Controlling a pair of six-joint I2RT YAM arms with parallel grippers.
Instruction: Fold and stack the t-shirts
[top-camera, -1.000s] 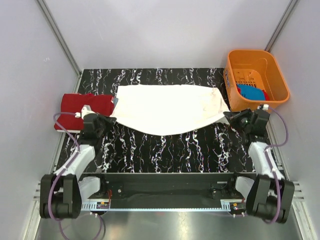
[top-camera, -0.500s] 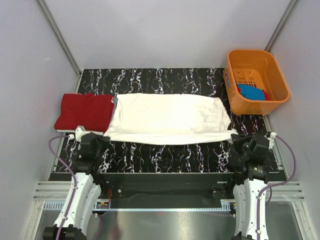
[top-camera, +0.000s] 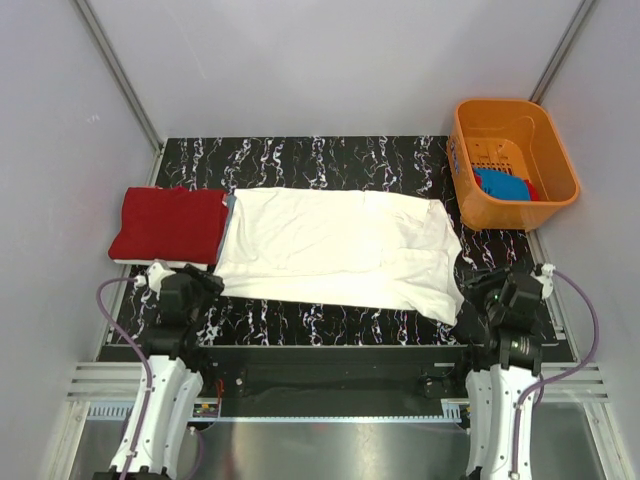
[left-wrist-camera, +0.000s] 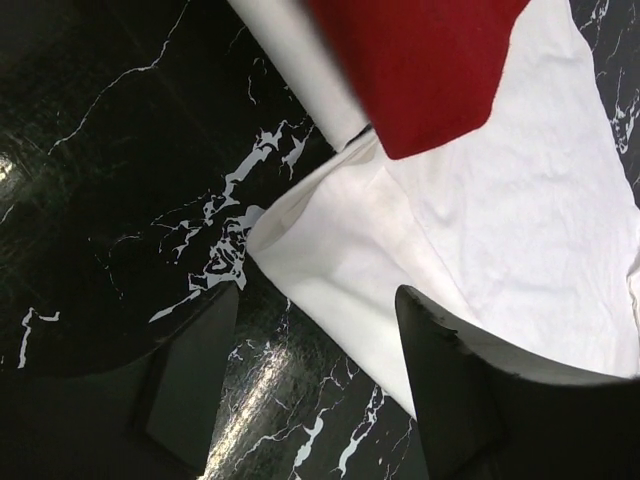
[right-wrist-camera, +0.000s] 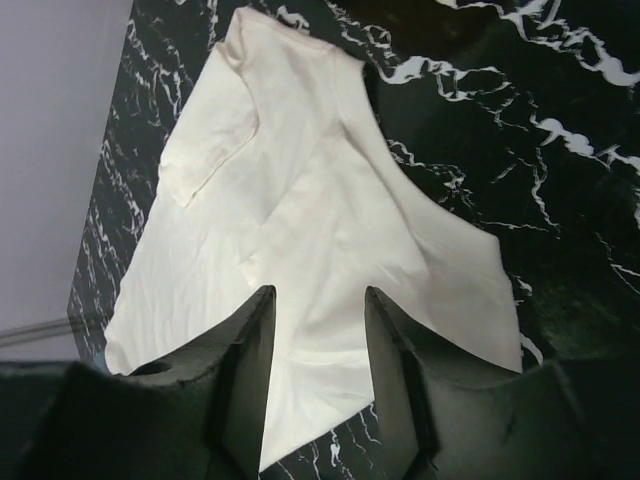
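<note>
The jaws of the left gripper (left-wrist-camera: 318, 300) stand wide apart and hold nothing. The near left corner of the white t-shirt (top-camera: 330, 245) lies flat between them. The jaws of the right gripper (right-wrist-camera: 320, 300) are apart too (not as wide). The shirt's near right corner lies under them and does not look pinched.

The white t-shirt is spread across the middle of the black table (top-camera: 330, 310). It is soft, light and floppy, so it will likely sag and wrinkle. The corners and edges look like the best places to grab.

The red t-shirt (top-camera: 165, 222) sits folded at the left, right against the white one, and might get dragged. The blue t-shirt (top-camera: 500, 185) waits in the orange basket (top-camera: 470, 130), out of the way.
</note>
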